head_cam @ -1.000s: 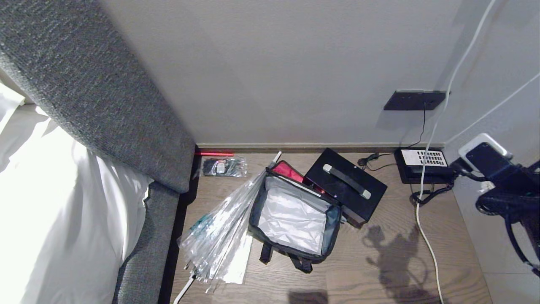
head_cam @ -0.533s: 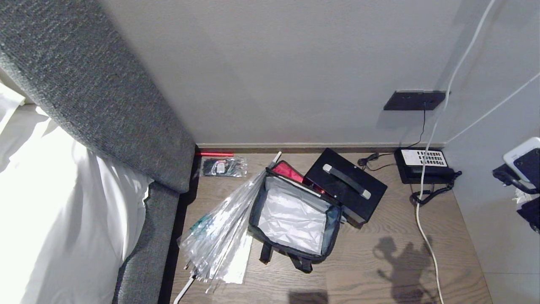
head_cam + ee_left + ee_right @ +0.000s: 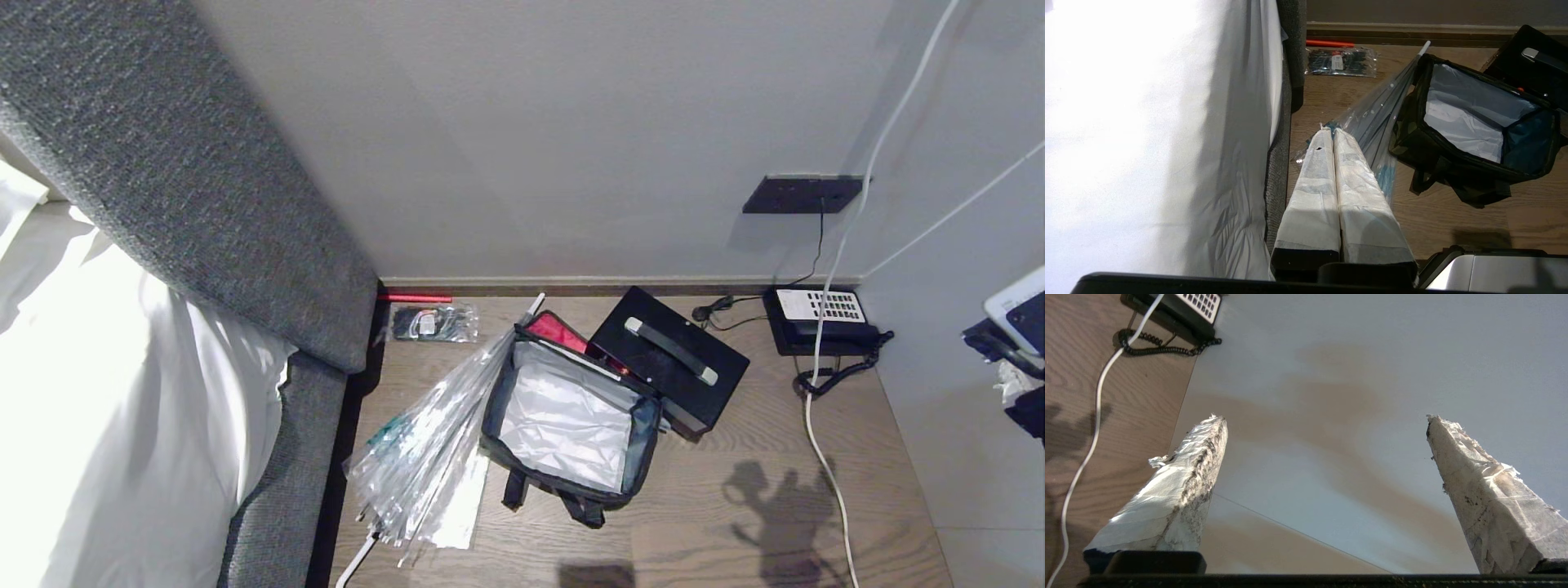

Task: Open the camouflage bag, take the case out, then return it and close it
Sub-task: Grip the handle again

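Observation:
The camouflage bag [image 3: 563, 483] stands open on the wooden floor, its silvery-white lining bare and nothing inside it. The black case [image 3: 669, 359] with a silver handle lies flat on the floor, touching the bag's far right side. A red piece [image 3: 557, 331] shows between them. My right gripper [image 3: 1327, 420] is open and empty, facing the pale side wall well to the right of the bag; only that arm's wrist [image 3: 1016, 343] shows at the head view's right edge. My left gripper [image 3: 1331, 130] is shut and empty, parked above the floor between the bed and the bag [image 3: 1412, 134].
A clear plastic-wrapped umbrella [image 3: 433, 441] lies against the bag's left side. The bed [image 3: 98, 392] and grey headboard [image 3: 188, 188] fill the left. A black telephone [image 3: 820, 318] with a coiled cord sits by the back wall. A white cable [image 3: 824, 457] runs down the floor.
My right arm has drawn back to the right, almost out of the head view, and its shadow on the floor has slid right. Bag, case and left arm have not moved.

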